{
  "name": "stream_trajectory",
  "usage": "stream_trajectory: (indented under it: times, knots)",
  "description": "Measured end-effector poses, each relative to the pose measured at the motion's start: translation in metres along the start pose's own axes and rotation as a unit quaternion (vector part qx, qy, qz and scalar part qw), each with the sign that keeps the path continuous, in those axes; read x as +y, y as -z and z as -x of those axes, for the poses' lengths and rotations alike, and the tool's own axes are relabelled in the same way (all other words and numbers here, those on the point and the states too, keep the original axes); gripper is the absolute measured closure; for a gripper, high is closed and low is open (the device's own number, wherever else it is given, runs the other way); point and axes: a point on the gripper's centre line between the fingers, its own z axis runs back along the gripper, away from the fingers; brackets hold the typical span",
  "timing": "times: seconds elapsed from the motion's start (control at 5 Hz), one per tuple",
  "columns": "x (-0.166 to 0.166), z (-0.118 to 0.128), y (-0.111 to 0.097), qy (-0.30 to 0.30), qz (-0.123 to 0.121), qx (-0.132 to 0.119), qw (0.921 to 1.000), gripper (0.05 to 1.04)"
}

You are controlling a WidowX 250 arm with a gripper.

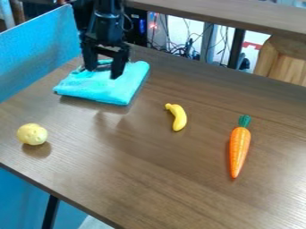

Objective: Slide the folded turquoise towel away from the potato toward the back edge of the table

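The black gripper [104, 74] hangs at the upper left over a folded turquoise cloth [108, 89], its two fingers spread apart. Something dark and thin, perhaps metallic, lies between the fingers on the cloth; I cannot tell what it is. Right of the cloth, near the middle of the table, lies a small yellow banana [179, 118]. An orange carrot with a green top [240, 147] rests farther right. A pale yellow potato-like object [32, 134] is at the left, near the table's front edge.
The brown wooden table [155, 179] carries these objects. A blue panel [39, 49] stands along its left side. Behind the far edge are tangled cables [185, 49], a wooden piece [284, 62] and a raised brown surface [239, 15].
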Motion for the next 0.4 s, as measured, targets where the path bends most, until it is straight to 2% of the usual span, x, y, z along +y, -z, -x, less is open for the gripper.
stream_trajectory:
  times: [0.4]
  knots:
    - [-0.002,0.025,-0.02,0.016,0.003,0.006,0.9999,0.083]
